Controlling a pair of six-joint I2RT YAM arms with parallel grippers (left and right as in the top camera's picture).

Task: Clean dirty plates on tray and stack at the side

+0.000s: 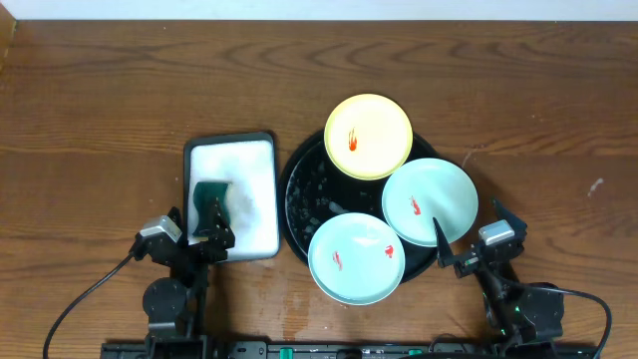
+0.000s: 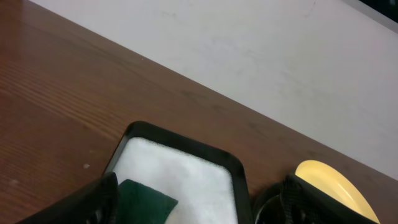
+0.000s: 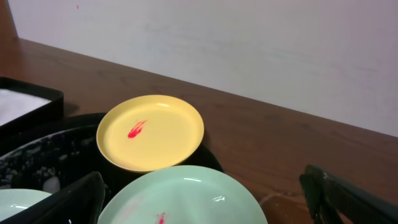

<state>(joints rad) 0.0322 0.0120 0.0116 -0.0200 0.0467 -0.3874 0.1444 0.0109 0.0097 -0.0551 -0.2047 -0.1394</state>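
A yellow plate (image 1: 368, 136) and two mint green plates (image 1: 430, 201) (image 1: 356, 258) lie on the round black tray (image 1: 299, 189), each with a red smear. In the right wrist view the yellow plate (image 3: 150, 131) lies beyond a mint plate (image 3: 186, 199). My right gripper (image 1: 476, 231) is open and empty at the near right edge of the tray; in its wrist view its fingers (image 3: 202, 198) straddle the mint plate. My left gripper (image 1: 199, 224) is open over a dark green sponge (image 1: 209, 199) on the white tray; the sponge (image 2: 144, 200) lies by the left finger.
The small rectangular white tray with a black rim (image 1: 231, 196) stands left of the black tray. It also shows in the left wrist view (image 2: 180, 171). Bare wooden table (image 1: 120, 90) lies to the far left, far right and back. A white wall runs behind.
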